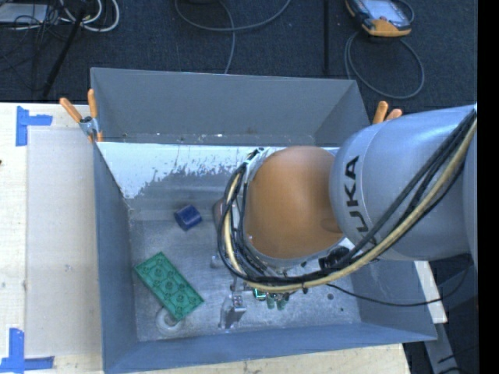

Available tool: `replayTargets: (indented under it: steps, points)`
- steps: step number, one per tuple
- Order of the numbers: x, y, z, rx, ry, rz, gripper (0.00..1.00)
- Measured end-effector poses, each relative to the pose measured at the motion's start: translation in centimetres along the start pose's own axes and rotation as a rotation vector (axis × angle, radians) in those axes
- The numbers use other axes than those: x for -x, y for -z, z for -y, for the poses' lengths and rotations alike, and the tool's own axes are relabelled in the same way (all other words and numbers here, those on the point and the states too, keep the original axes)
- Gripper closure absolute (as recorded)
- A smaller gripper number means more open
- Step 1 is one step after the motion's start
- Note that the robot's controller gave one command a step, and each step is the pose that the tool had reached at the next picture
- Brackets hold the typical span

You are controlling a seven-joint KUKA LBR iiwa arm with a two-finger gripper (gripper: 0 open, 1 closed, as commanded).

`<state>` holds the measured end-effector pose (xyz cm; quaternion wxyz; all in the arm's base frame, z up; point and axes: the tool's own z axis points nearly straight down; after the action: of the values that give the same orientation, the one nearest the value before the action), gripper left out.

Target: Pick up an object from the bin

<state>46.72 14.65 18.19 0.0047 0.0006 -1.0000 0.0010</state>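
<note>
Grey metal bin [226, 107] takes in the KUKA arm [405, 193], its orange wrist cover [288, 201] hanging to the right of a green studded plate [168, 287]. The flat plate lies askew on the bin's floor. A small blue block [187, 217] sits beyond the plate's upper end, apart from it. The gripper [232, 310] appears to hang close to the floor, just right of the plate's lower end; whether it is spread or closed cannot be told.

Lighting: strong light is glaring white off the grey metal bin's [195, 166] far sloped wall; its left wall is sitting in shade; the orange wrist cover [288, 201] is shining softly.
</note>
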Motion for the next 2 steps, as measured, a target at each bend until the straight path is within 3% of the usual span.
replayTargets:
  steps: [1,2]
  points:
    - [1.81,-9.53,-4.17,0.002,0.216,0.013,0.00]
    - [1.98,-9.23,-4.19,0.004,0.213,0.019,1.00]
